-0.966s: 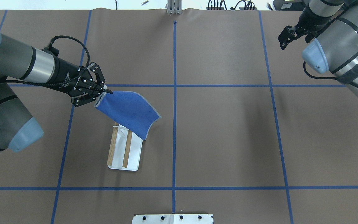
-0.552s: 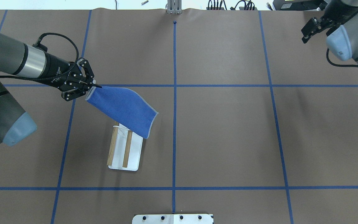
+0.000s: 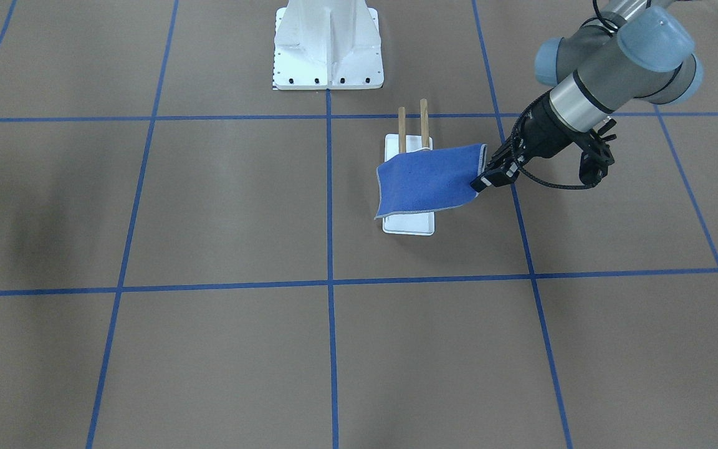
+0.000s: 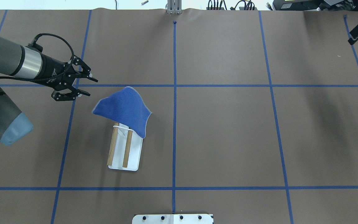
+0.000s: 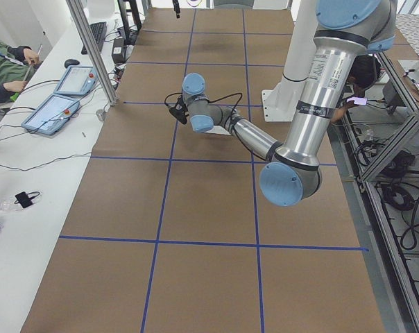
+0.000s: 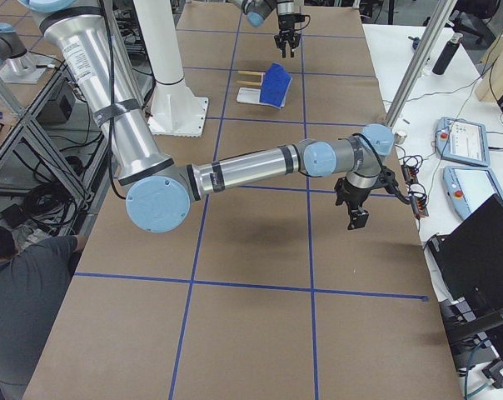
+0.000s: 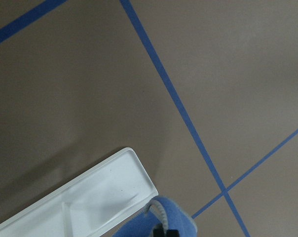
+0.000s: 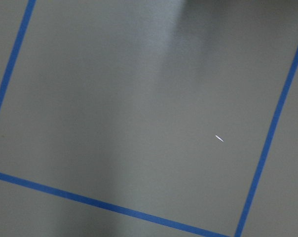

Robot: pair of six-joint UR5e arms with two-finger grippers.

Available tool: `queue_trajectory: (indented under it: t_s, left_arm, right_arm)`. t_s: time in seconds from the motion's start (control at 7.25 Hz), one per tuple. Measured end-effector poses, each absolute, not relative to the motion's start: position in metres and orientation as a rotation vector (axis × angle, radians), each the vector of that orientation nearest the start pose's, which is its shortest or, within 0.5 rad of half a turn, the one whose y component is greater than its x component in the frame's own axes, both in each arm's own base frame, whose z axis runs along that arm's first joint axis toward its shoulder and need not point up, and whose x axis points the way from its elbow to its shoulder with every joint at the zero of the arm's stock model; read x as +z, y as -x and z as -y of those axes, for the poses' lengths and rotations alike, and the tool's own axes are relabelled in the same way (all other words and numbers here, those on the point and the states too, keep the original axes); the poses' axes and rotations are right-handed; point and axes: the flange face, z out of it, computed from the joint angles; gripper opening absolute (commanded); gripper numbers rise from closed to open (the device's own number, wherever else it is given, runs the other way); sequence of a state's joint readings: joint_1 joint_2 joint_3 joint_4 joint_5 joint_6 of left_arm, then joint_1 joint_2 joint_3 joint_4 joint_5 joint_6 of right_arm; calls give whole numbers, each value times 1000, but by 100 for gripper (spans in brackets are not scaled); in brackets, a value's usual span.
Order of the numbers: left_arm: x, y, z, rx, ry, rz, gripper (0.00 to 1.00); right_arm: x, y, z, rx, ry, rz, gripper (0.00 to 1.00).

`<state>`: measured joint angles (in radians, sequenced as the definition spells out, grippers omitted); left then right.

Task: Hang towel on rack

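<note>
Shows the small royal-blue cloth towel with a pale grey stitched edge (image 4: pixel 123 107) draped over the far end of the small rack with a flat white base and two brown wooden rods (image 4: pixel 133 155). Sits in the left half of the brown table (image 4: pixel 228 140), between its middle and its left edge. Covers only the rods' far tips and leaves the rest of the rods and the white base bare toward the robot's edge. Hangs loose, peaked toward the far edge, with one corner trailing down on the right of the rack.

Against 0.6 s ago: no longer pulled taut from a clamped corner, but let go and slumped onto the rack, its left corner now nearer the rods. Rack unmoved.

Has the black two-finger left pincer (image 4: pixel 93 87) partly open and empty, just left of the towel and clear of it in the overhead view, drawn back a little toward the left edge. Looks close against the towel's corner in the front-facing view; cannot tell contact there. Left arm stretched low and nearly level from the left edge, wrist pointing at the towel.

As for the right pincer (image 4: pixel 353 35): up over the far right corner, further out than before. Wide open.
</note>
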<state>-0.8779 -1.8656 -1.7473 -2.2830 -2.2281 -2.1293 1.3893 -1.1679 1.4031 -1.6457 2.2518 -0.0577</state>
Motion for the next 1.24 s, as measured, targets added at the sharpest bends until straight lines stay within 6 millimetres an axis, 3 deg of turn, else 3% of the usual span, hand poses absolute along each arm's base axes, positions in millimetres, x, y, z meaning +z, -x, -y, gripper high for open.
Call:
queue_trajectory:
  t_s: [0.28, 0.55, 0.83, 1.24]
  left_arm:
    - [353, -303, 518, -784, 288, -1230, 97]
    - [379, -272, 542, -686, 140, -1201, 97]
    - [422, -221, 555, -454, -77, -1104, 97]
    - [479, -133, 577, -113, -200, -841, 97]
  right_arm:
    - [557, 16, 642, -302, -108, 682, 100]
    - [592, -8, 619, -281, -83, 680, 100]
    - [633, -39, 586, -273, -58, 674, 100]
    - [668, -53, 556, -243, -11, 676, 100]
